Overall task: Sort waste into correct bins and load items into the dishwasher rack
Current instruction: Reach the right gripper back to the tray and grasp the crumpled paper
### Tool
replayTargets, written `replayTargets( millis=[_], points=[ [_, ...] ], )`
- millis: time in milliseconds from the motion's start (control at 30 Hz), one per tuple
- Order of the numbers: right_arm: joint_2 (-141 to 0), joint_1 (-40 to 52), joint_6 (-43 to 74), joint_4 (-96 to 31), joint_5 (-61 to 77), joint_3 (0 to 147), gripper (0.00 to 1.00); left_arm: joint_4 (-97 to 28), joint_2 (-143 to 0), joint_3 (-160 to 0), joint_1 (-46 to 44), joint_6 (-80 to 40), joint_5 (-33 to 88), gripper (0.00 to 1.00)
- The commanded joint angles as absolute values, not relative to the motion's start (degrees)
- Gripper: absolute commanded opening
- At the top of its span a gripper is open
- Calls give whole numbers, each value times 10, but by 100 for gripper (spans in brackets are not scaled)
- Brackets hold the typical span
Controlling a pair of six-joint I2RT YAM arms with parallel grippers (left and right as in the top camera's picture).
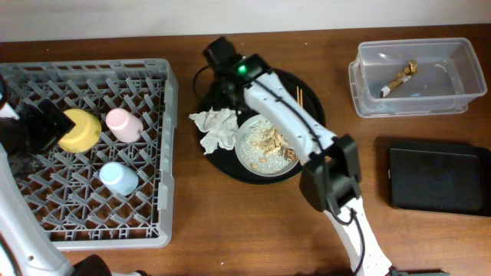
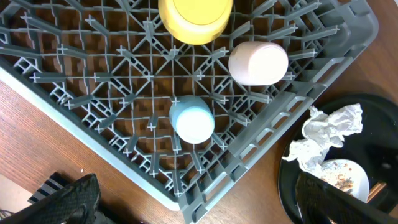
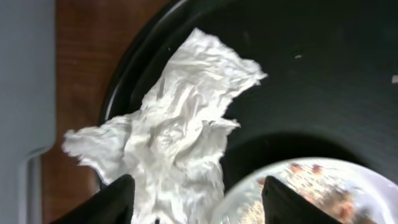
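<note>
Right wrist: right pincer [image 3: 198,202] partly open astride napkin [image 3: 174,130] (on black tray [image 3: 323,68])

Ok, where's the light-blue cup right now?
Overhead, the light-blue cup sits in the grey rack on the table's left side, just below the pink cup and yellow bowl.

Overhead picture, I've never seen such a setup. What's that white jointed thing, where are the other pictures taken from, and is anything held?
It's the right robot arm, one of two. One camera looks down from above; the others sit on each wrist. The grey rack holds a yellow bowl, a pink cup and a blue cup. The black tray carries a napkin and a plate of scraps. Nothing is held: the left gripper hangs open over the rack, the right gripper straddles the napkin, open.
</note>
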State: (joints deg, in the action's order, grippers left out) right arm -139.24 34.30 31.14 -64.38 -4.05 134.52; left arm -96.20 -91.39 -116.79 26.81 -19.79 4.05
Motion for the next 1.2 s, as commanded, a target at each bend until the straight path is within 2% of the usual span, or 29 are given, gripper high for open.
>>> replayTargets(
  millis=[0,33,200,333,500,533,567,633,833,1167],
  points=[
    [-1426,361,336,-617,-67,1348,54,-961,-914,-1168,269,-203,36,100],
    [-1436,364,336,-608,-67,1348,50,-961,-914,-1168,269,-203,36,100],
    [-1467,368,338,-590,-72,1348,47,-961,-914,-1168,269,-203,36,100],
    [-1480,368,338,-580,-72,1348,38,-961,-914,-1168,269,-203,36,100],
    [-1486,368,338,-571,-72,1348,37,-961,-914,-1168,269,-203,36,100],
    [-1486,368,338,-569,-72,1348,29,-961,-914,-1168,269,-203,36,100],
    [-1486,368,338,-569,-72,1348,15,-961,-914,-1168,269,-203,36,100],
    [-1486,367,338,-568,-72,1348,4,-961,-914,-1168,269,-203,36,100],
    [-1480,353,338,-593,-71,1371,4,-961,-914,-1168,269,-203,36,100],
    [-1427,281,337,-712,-67,1532,4,-961,-914,-1168,269,-203,36,100]
  ],
)
